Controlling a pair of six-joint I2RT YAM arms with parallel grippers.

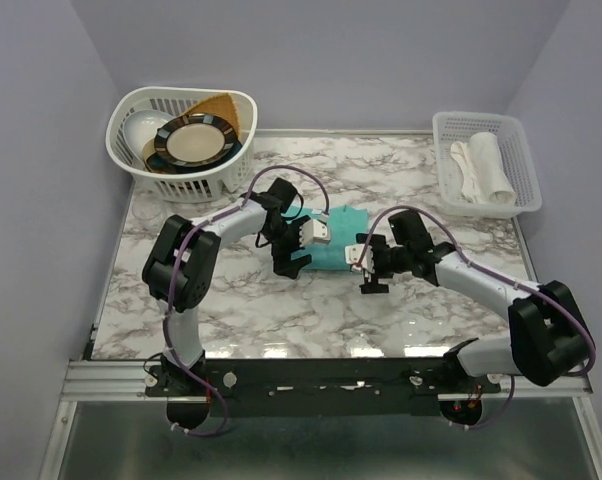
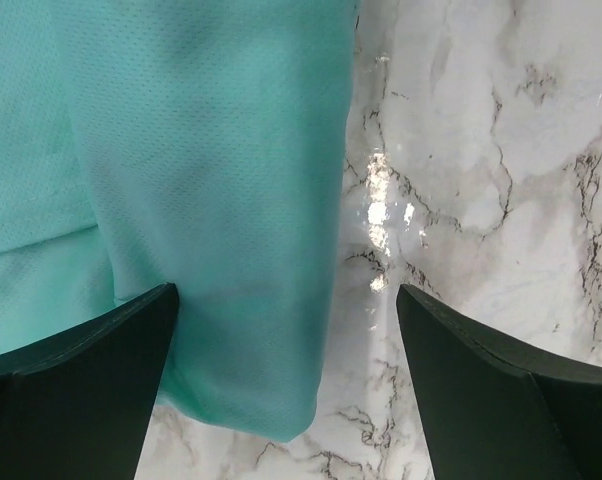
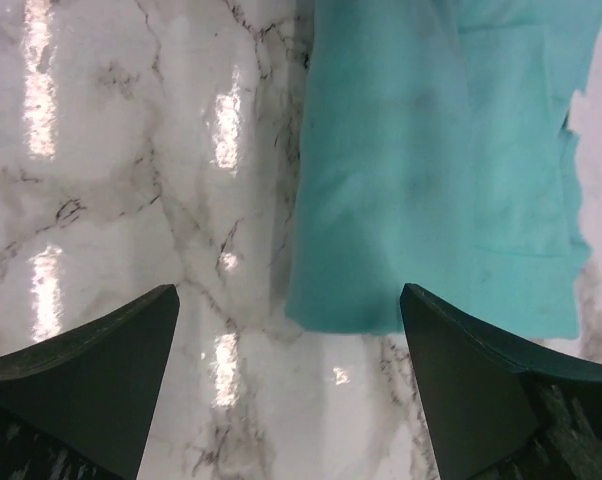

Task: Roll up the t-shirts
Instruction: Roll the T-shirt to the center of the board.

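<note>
White marble surface (image 1: 281, 310) carrying a folded teal t-shirt (image 1: 333, 240) mid-centre, round white basket (image 1: 181, 182) far-left, rectangular white basket (image 1: 527, 175) far-right.

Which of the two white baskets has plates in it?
The rounded basket at the back left; the rectangular basket at back right holds rolled white cloth.

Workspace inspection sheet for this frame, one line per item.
Surface: marble-pattern table, glossy, showing light reflections.
Job's things: teal t-shirt, folded flat and lying at the table's centre.
Clutter: white basket holding plates, far left; white tray holding white cloths, far right.
Grippers: left gripper and right gripper both open, one at each end of the shirt, holding nothing.
Cables: purple cables run along both arms.
Surroundings: plain pale walls on three sides.
</note>
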